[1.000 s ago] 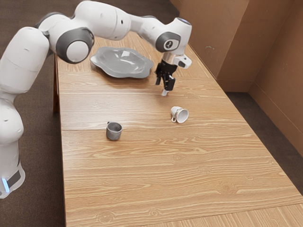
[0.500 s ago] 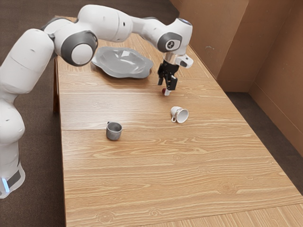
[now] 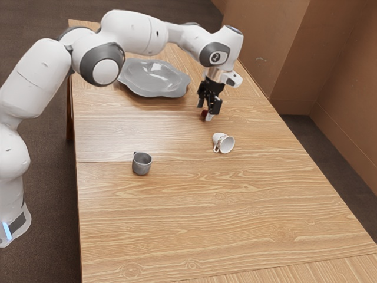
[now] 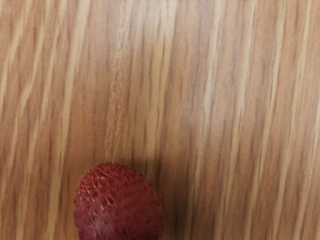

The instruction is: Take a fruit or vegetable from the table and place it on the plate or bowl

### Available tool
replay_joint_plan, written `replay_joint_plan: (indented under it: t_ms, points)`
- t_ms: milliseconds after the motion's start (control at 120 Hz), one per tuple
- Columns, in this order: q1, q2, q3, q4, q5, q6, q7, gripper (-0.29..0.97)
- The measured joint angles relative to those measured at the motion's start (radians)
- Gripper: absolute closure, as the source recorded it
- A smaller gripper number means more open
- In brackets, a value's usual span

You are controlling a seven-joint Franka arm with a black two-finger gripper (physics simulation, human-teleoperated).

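Near plate (image 3: 147,81) | end effector (image 3: 207,114) at red fruit (image 4: 118,202), grip unclear | arm (image 3: 138,30) edged away.

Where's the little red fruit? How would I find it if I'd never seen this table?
Start at the long wooden table and find the wavy grey plate at its far end. Toward the exterior view's right of that plate hangs the black gripper, with the fruit right at its tip. It is small, round, dark red and bumpy, unlike the grey cup and the tipped-over white cup.
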Motion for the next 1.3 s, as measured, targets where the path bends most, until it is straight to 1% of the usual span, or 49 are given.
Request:
replay_joint_plan:
  t_ms: [392, 675, 842, 1108, 1300]
  points:
    - [-0.001, 0.023, -0.001, 0.029, 0.016, -0.015, -0.003, 0.03]
    - [0.000, 0.047, -0.002, 0.060, 0.021, -0.017, -0.003, 0.09]
    - [0.000, 0.053, -0.002, 0.064, 0.021, -0.018, -0.003, 0.16]
    - [0.002, 0.061, -0.002, 0.079, 0.022, -0.018, -0.004, 0.24]
    - [0.002, 0.061, -0.001, 0.080, 0.021, -0.019, -0.012, 0.35]
